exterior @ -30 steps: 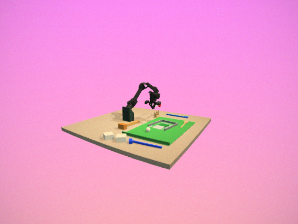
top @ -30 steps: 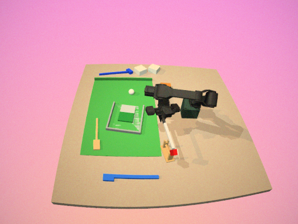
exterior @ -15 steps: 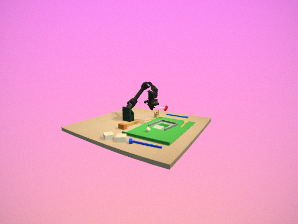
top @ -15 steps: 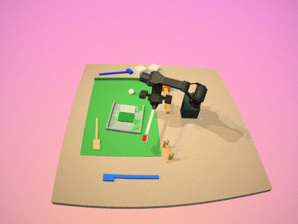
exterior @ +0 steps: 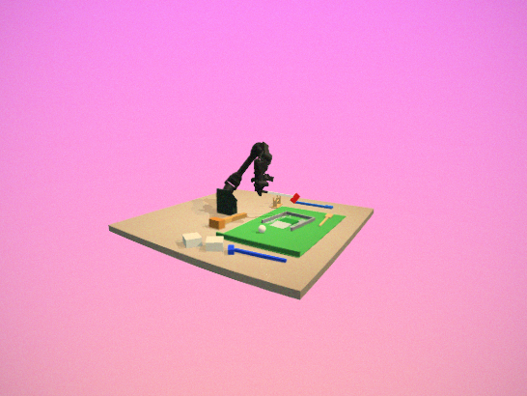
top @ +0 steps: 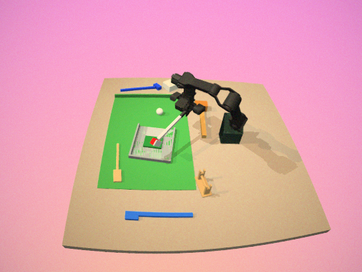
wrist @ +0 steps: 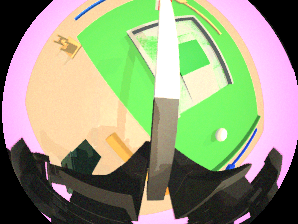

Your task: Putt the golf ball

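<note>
My gripper (top: 185, 113) (exterior: 261, 193) (wrist: 156, 144) is shut on the grey end of the red putter's shaft. The red putter (top: 170, 127) (exterior: 295, 198) (wrist: 167, 60) has a white shaft and red head, slants outward and is held in the air; in the top view its head overlaps the raised green. The white golf ball (top: 159, 111) (exterior: 262, 229) (wrist: 221, 134) rests on the green mat (top: 116, 123), clear of the putter. The pale ramp (top: 156, 131) (exterior: 280, 225) rises toward the raised green (wrist: 194, 56), with grey walls (top: 150, 159) around.
A wooden stand (top: 203, 189) (exterior: 276, 204) is by the mat's corner. An orange putter (top: 203, 126) (exterior: 217, 222) lies beside the base. A tan putter (top: 117, 175) lies on the mat. Blue putters (top: 137, 88) (top: 162, 215) lie beyond both mat ends, with white blocks (exterior: 192, 240) (exterior: 214, 243) near one.
</note>
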Controlling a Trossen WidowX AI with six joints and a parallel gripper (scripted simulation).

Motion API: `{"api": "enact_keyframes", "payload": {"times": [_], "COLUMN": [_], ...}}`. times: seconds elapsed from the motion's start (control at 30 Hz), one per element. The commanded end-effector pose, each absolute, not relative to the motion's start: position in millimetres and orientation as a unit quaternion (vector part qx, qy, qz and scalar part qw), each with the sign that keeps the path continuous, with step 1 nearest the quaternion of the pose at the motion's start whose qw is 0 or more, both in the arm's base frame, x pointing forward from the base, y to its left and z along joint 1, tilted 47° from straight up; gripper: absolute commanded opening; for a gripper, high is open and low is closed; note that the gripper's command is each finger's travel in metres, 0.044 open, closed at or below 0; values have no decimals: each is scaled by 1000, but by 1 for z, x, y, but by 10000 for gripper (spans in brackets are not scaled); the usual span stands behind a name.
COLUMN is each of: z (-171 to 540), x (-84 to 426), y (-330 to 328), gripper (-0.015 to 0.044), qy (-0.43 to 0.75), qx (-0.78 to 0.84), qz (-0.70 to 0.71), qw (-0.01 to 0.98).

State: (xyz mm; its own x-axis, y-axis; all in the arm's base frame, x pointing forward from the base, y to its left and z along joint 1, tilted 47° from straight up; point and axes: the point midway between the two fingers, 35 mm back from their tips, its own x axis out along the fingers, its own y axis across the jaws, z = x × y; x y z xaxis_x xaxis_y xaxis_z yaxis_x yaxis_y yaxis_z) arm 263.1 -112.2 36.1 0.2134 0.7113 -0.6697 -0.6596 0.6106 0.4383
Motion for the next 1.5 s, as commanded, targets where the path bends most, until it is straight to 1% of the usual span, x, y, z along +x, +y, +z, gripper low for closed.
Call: {"api": "enact_keyframes", "payload": {"times": [0.0, 0.43, 0.93, 1.07, 1.23, 1.47], "z": [24, -36, -108, -120, -124, -145], "x": [260, 223, 160, 148, 149, 154], "y": [-129, -185, -226, -229, -226, -204], "gripper": [0, 0, 0, 0, 0, 0], "qy": [467, 551, 614, 621, 621, 621], "qx": [54, 193, 353, 379, 379, 379], "qz": [415, 309, 185, 166, 166, 166], "qw": [779, 751, 681, 666, 666, 666]}}
